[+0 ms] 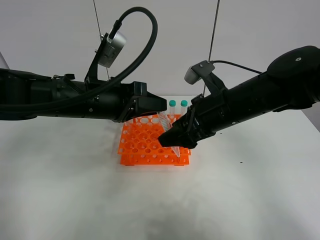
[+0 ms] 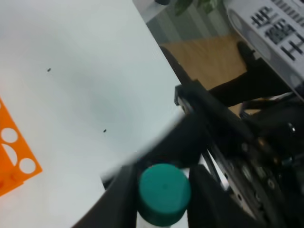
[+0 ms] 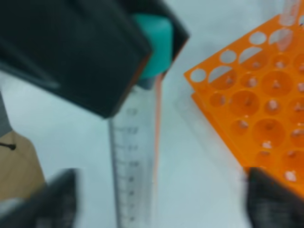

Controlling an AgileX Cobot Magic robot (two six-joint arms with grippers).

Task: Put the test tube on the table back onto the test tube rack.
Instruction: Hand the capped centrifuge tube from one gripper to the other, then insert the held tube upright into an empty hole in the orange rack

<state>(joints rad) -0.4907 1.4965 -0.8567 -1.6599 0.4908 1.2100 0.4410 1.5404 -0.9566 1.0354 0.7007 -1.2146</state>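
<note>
1. The test tube [image 3: 133, 156] is gripped at its teal cap [image 3: 154, 47] by the closed left gripper [image 2: 164, 190], tilted above the test tube rack [image 1: 145, 147].
2. The right gripper [image 1: 175, 141] is spread open astride the tube's lower body, tip pointing down toward the rack.

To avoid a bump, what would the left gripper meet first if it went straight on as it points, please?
Probably the right gripper, close beyond the test tube that the left gripper holds; depth is unclear.

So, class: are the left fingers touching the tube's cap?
Touching. The left wrist view shows the left fingers pressed against both sides of the cap.
</note>
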